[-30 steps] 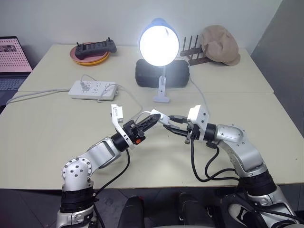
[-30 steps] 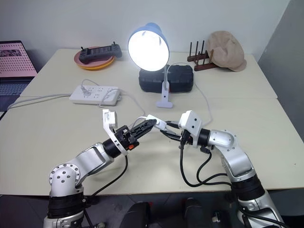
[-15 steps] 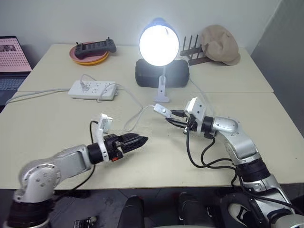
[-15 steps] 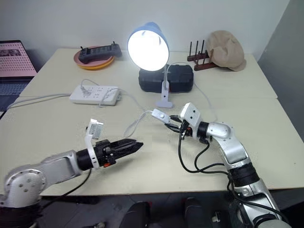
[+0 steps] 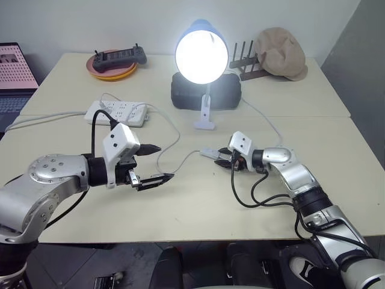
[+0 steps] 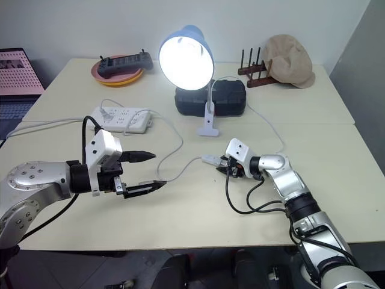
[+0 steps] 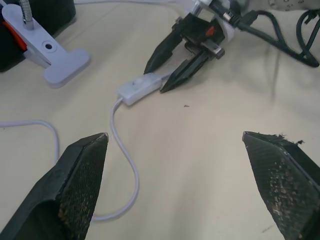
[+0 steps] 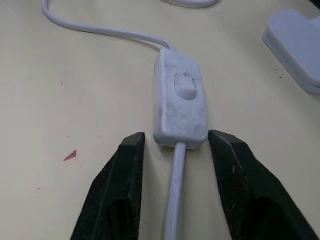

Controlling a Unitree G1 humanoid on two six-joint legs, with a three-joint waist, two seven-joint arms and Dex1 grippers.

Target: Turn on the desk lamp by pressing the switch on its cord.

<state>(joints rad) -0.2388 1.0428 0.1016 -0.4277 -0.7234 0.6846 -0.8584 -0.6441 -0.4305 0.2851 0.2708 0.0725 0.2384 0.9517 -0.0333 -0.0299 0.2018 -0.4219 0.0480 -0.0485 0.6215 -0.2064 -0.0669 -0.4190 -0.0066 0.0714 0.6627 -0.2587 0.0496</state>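
Right wrist view gives you the switch (image 8: 180, 102) lying flat on the table (image 5: 289, 102), its rocker facing up. The right gripper (image 8: 175, 145) straddles the switch's near end with both fingers parted and the cord (image 8: 175, 200) running between them; a narrow gap shows on each side, so nothing is clamped. Head views place the left gripper (image 5: 153, 162) well to the left of the switch, jaws spread wide and empty. Note the lamp (image 5: 201, 53) lit behind the switch, its base (image 5: 204, 124) on the table, with the power strip (image 5: 117, 113) off to the left.
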